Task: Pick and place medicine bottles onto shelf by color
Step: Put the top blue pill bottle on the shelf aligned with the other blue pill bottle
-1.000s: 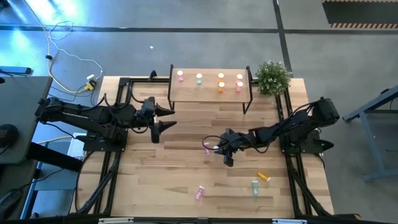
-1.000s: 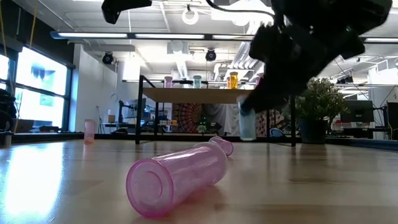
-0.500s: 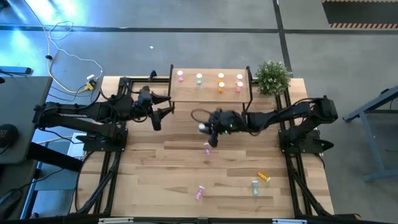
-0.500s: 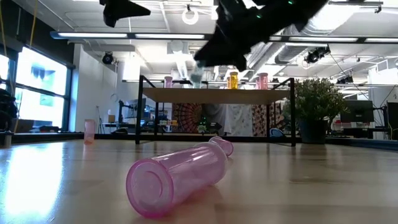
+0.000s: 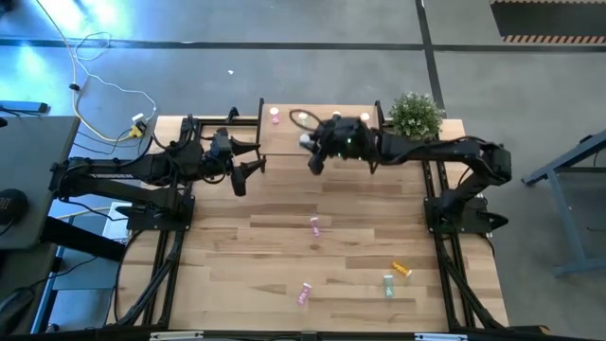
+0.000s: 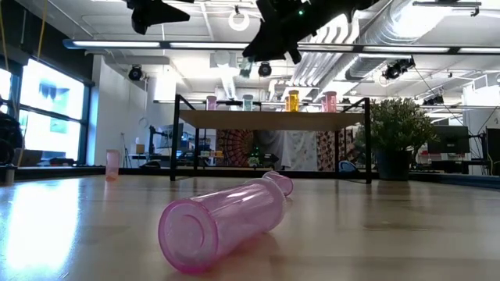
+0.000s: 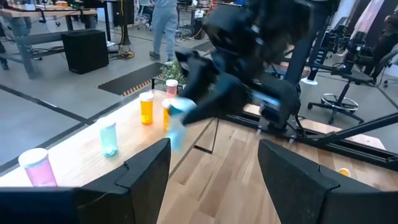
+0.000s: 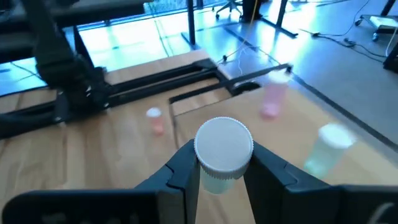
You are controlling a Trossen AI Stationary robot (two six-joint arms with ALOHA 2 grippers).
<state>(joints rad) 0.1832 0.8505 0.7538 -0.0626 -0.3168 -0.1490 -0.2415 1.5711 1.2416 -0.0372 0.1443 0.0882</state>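
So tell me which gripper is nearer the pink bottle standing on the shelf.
The right. The right gripper, holding a pale green bottle, hangs over the shelf just beside the pink bottle. The left gripper waits off the shelf's left end, farther away.

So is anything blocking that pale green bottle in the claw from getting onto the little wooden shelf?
Nothing visible. The right claw holds the pale green white-capped bottle above the light-wood shelf, beside the green bottle already standing there, with bare board around it.
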